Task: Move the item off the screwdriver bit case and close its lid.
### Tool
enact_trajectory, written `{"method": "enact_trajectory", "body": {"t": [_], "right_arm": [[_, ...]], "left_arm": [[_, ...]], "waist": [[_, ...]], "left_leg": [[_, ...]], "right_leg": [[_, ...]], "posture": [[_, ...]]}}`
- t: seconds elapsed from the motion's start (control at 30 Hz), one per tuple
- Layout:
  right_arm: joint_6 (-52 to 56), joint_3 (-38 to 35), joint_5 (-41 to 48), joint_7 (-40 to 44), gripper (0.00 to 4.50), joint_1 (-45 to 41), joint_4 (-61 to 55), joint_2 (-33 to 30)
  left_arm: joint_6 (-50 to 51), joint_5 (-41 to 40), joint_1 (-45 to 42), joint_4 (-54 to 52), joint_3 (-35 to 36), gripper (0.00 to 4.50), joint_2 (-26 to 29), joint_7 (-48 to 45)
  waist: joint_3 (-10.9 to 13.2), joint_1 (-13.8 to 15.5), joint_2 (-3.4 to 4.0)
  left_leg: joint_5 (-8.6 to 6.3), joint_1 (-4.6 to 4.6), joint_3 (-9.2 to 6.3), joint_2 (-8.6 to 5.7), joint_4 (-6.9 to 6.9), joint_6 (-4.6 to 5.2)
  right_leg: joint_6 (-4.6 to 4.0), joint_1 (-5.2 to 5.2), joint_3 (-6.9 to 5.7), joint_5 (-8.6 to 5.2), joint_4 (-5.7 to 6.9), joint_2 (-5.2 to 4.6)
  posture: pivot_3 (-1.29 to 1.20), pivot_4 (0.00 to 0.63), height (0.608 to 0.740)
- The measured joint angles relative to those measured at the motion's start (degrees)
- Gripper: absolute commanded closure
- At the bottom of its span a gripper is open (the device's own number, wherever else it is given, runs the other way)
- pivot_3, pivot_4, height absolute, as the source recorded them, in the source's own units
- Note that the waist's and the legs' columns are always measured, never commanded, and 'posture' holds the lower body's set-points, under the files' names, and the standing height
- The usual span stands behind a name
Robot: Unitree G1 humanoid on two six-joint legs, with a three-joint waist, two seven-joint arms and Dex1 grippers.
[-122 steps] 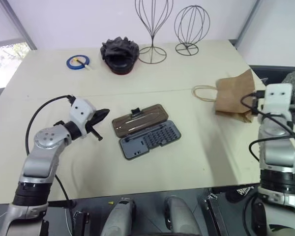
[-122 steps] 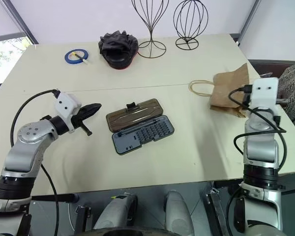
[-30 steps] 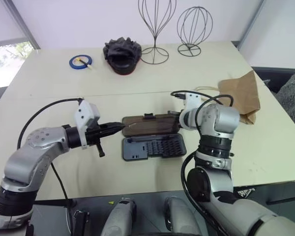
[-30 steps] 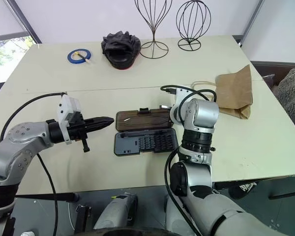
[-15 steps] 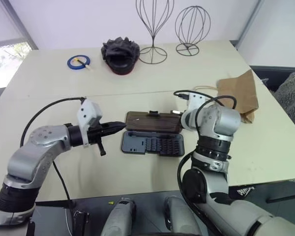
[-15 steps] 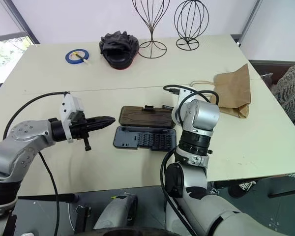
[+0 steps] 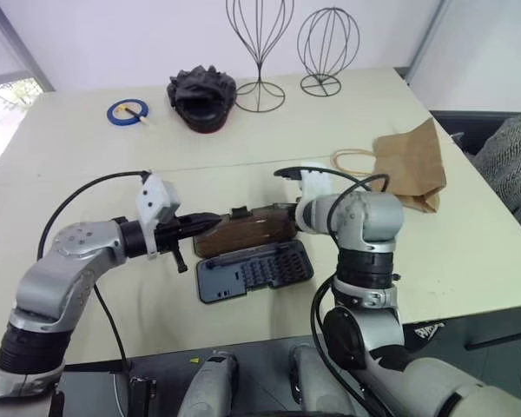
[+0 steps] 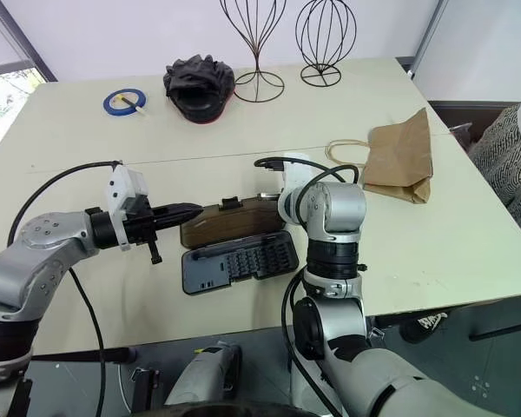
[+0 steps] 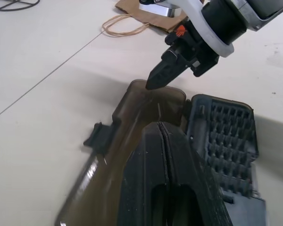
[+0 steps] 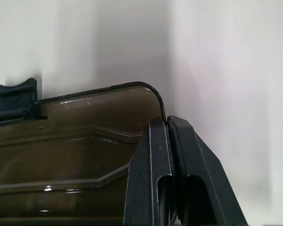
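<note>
Now lid (image 7: 243,228) fully open (lying flat), only the closed right gripper at its edge.

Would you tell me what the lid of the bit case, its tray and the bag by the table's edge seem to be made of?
The lid: likely smooth translucent plastic, smoky brown and glossy, with highlights.
The tray: probably matte dark grey moulded plastic, with moulded rows of sockets.
The bag: brown kraft paper, matte and creased; its looped handles look like twisted paper cord.
</note>
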Motion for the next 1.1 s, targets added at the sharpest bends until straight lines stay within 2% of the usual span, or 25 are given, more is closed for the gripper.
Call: {"method": "enact_trajectory", "body": {"t": [0.37, 1.03, 1.1], "right_arm": [[-0.87, -0.83, 10.58, -8.69, 4.48, 4.08, -3.98, -1.71], [-0.05, -5.13, 41.92, -33.33, 4.48, 4.89, -0.61, -9.82], [-0.04, -4.37, 44.35, -34.57, 3.88, 4.9, -0.22, -10.84]], "left_arm": [[0.0, 0.05, 1.05, -0.37, 0.01, 4.5, -0.08, 1.03], [-1.1, 1.75, -0.85, 0.22, -1.1, 4.5, -0.72, 0.03], [-1.11, 1.85, -0.85, 0.26, -1.11, 4.5, -0.75, -0.05]], "waist": [[-0.01, 0.15, -0.01], [-0.01, 0.37, -0.02], [-0.01, 0.3, -0.01]], "left_leg": [[0.0, 0.0, -0.02, 0.0, 0.01, 0.0], [0.0, 0.0, 0.05, -0.01, 0.06, 0.02], [0.0, 0.0, 0.06, -0.01, 0.06, 0.03]], "right_leg": [[0.0, 0.05, 0.0, 0.0, -0.04, -0.01], [0.01, 0.15, -0.02, -0.01, -0.07, -0.01], [0.01, 0.15, -0.02, -0.01, -0.07, 0.0]], "posture": [[0.0, 0.15, 0.74], [0.0, 0.15, 0.74], [0.0, 0.15, 0.74]]}}
